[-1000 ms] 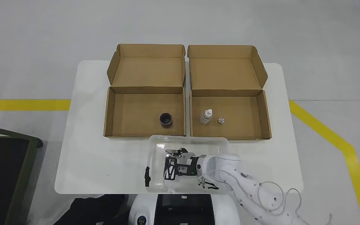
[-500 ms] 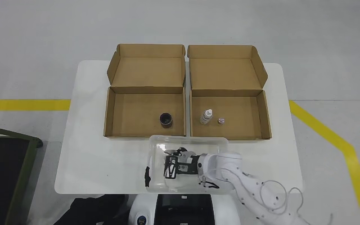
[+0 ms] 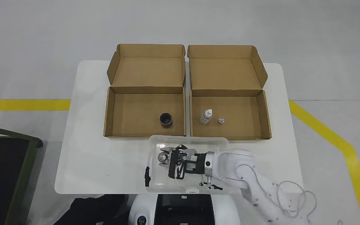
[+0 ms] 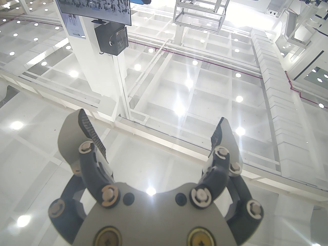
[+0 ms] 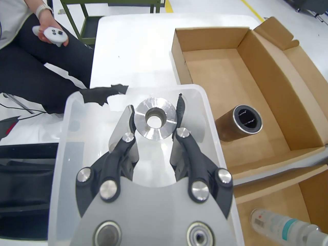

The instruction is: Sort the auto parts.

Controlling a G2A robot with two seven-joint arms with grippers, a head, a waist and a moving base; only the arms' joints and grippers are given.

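Observation:
A silver metal ring (image 5: 155,121) sits between the fingers of my right gripper (image 5: 155,110), which is shut on it above the clear plastic bin (image 5: 215,134). From above, the same ring (image 3: 163,158) and right gripper (image 3: 171,162) are at the left half of the bin (image 3: 188,139), near the table's front edge. A dark cylindrical sleeve (image 5: 238,122) lies in the left cardboard box (image 3: 129,112). A small bottle (image 3: 206,116) and a small silver part (image 3: 221,120) lie in the right cardboard box (image 3: 247,115). My left gripper (image 4: 153,131) is open, pointed at the ceiling and holding nothing.
Both boxes stand side by side behind the bin with their lids folded back. Bare white table (image 3: 87,146) lies to the left of the bin and the boxes. A dark green cart (image 3: 14,163) stands off the table's left side.
The right arm's wrist has turned and shifted a little to the right above the bin. The silver ring now shows between its fingers.

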